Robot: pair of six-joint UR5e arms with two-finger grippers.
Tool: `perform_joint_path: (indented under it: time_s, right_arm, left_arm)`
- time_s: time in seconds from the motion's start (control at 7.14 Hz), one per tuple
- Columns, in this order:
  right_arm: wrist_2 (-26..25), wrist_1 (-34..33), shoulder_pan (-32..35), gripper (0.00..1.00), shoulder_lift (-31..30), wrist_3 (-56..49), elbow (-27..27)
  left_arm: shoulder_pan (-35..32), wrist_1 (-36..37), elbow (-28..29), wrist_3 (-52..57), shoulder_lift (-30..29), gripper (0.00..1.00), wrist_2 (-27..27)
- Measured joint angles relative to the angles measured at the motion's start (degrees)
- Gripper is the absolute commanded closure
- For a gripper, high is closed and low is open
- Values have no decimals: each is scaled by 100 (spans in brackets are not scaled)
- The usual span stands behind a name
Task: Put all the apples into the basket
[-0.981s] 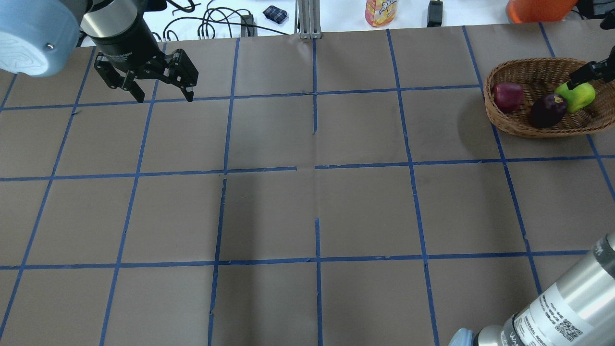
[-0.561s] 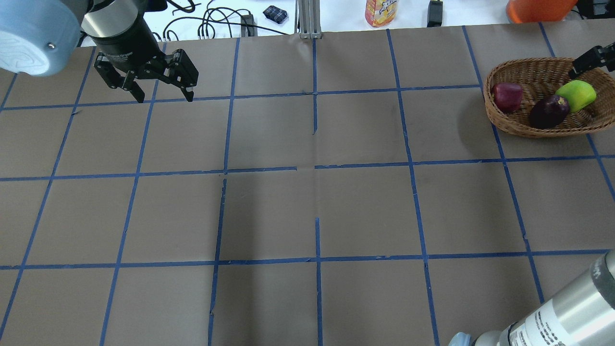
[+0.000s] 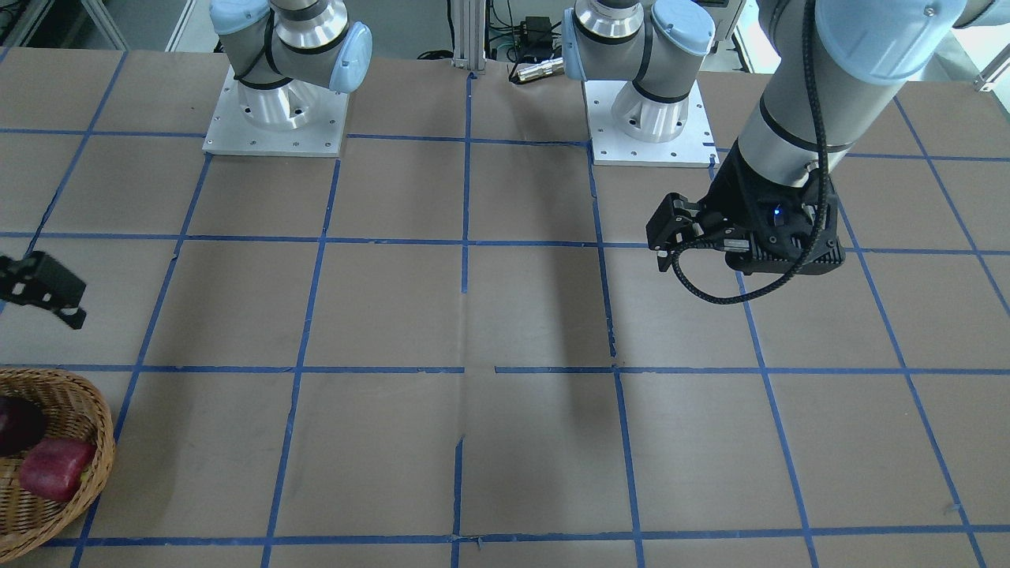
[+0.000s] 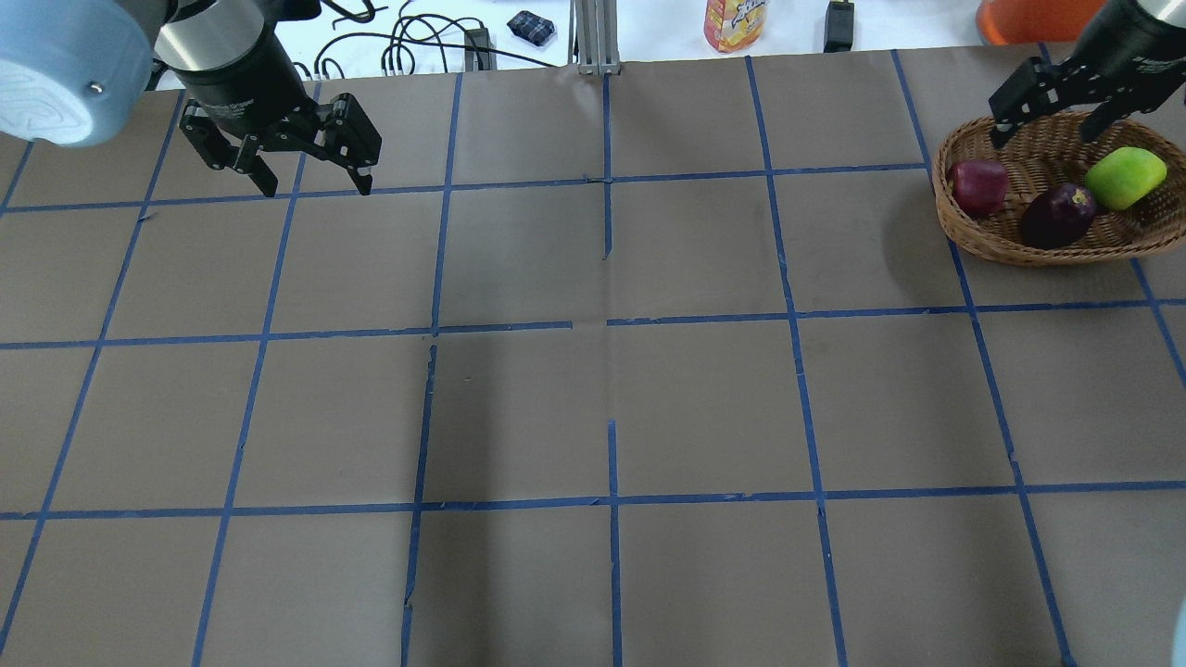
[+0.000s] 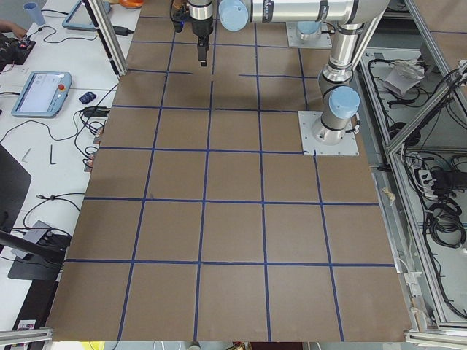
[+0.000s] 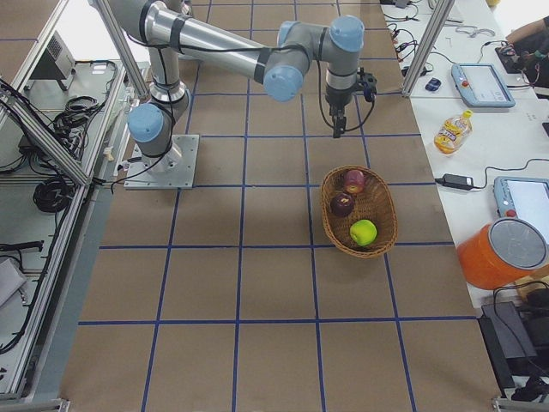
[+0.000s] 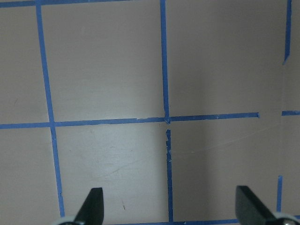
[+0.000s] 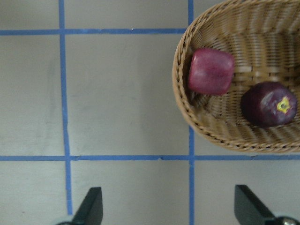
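In the overhead view, the basket (image 4: 982, 243) sits at 2 o'clock on the tabletop (image 4: 704, 408). It holds a red apple (image 4: 979, 185) at its 9 o'clock, a dark purple apple (image 4: 1056, 215) at 6 and a green apple (image 4: 1125, 177) at 3. The right pincer (image 4: 1047, 134), spread and empty, hangs over the basket's 11 o'clock rim. The left pincer (image 4: 318, 190), spread and empty, hangs at the tabletop's 10 o'clock.

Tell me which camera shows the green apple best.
Overhead exterior: the green apple is largest and unblocked, lying in the basket. Exterior right shows it whole but smaller. Front-facing and right wrist views crop it out; the rest miss it.
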Motion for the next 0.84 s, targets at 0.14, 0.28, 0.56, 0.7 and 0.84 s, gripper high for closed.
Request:
perform_joint_path:
  time_s: [0.14,0.28,0.56,0.7,0.84]
  right_arm:
    - [-206,57,508,0,-387,778,329]
    - [-570,103,1036,0,-602,1399,528]
    - [-869,175,1665,0,-662,1961,444]
    - [-811,385,1779,0,-586,2020,206]
    - [-757,707,1837,0,-449,2041,-114]
  left_arm:
    - [0,-2,0,0,3,0,0]
    - [-2,-2,0,-5,3,0,-5]
    - [-8,-3,0,-86,4,0,-15]
    - [-11,-5,-6,-113,1,0,-6]
    - [-20,-6,-13,-127,0,0,7]
